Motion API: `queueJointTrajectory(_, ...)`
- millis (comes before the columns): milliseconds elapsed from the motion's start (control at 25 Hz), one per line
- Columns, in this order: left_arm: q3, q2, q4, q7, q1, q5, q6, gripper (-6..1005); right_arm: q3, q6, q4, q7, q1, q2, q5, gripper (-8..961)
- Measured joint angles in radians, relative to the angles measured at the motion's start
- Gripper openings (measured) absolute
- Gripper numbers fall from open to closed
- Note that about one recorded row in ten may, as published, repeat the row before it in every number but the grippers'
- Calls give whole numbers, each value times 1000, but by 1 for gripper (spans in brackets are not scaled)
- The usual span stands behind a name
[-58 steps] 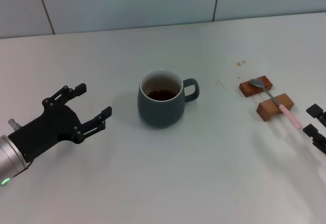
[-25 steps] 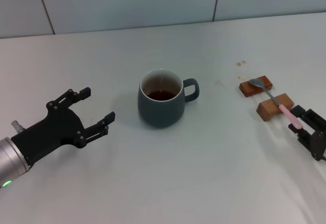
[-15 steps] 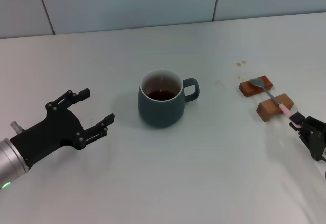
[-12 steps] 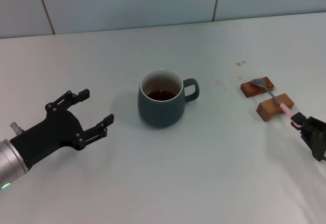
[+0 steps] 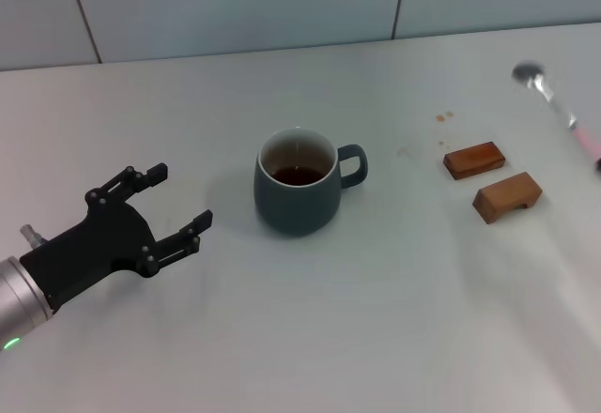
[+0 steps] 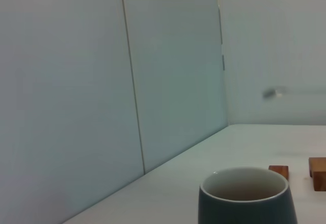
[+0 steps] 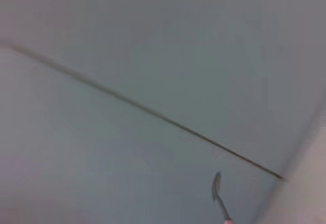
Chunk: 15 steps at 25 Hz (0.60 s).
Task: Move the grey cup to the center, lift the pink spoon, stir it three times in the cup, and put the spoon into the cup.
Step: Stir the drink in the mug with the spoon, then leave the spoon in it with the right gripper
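The grey cup [image 5: 297, 195] stands upright mid-table with dark liquid inside and its handle towards my right; it also shows in the left wrist view [image 6: 247, 199]. The pink spoon [image 5: 554, 103] is up in the air at the far right, silver bowl up and away, pink handle running off the frame edge. The right wrist view shows its bowl and neck [image 7: 219, 193]. My right gripper itself is outside the head view. My left gripper [image 5: 178, 193] is open and empty, low over the table to the left of the cup, apart from it.
Two small wooden rests [image 5: 473, 160] [image 5: 507, 197] lie bare on the table right of the cup. Small brown stains [image 5: 443, 116] mark the table behind them. A tiled wall runs along the table's far edge.
My right gripper closed on the spoon's pink handle and lifted it off the two wooden rests, up and to the right. The left arm and the cup stayed put.
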Motion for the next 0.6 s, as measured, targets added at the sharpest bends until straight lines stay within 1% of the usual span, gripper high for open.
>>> queueJointTrajectory(40,3,0,0,0,-1,0,0,834,1,-42,-51,-4,13,1,1,118)
queueJointTrajectory(80,3,0,0,0,-1,0,0,834,0,-118,-159,-8,42,2,17,118)
queueJointTrajectory(120,3,0,0,0,-1,0,0,834,0,-118,-159,-8,42,2,17,118)
queueJointTrajectory(160,12,0,0,0,-6,0,1,834,-24,-195,-289,12,79,1,35,118)
queueJointTrajectory(200,20,0,0,1,-8,0,1,834,-24,-195,-289,12,79,1,35,118)
queueJointTrajectory(240,27,0,0,1,-11,0,0,834,-48,-228,-366,39,99,1,39,118)
queueJointTrajectory(280,27,0,0,1,-11,0,0,834,-109,-275,-521,86,137,6,41,118)
queueJointTrajectory(320,27,0,0,1,-11,0,0,834,-109,-275,-521,86,137,6,41,118)
queueJointTrajectory(360,43,-1,0,1,-18,0,-8,834,-177,-318,-661,135,171,12,44,118)
queueJointTrajectory(400,45,-1,0,1,-19,0,-10,834,-177,-318,-661,135,171,12,44,118)
queueJointTrajectory(480,47,-1,0,1,-20,0,-11,834,-248,-351,-771,192,194,13,56,118)
queueJointTrajectory(520,47,-1,0,1,-20,0,-11,834,-298,-364,-835,233,199,14,78,118)
queueJointTrajectory(560,50,-2,0,-1,-22,0,-12,834,-391,-372,-934,297,200,15,120,118)
queueJointTrajectory(600,51,-2,0,-2,-22,0,-12,834,-391,-372,-934,297,200,15,120,118)
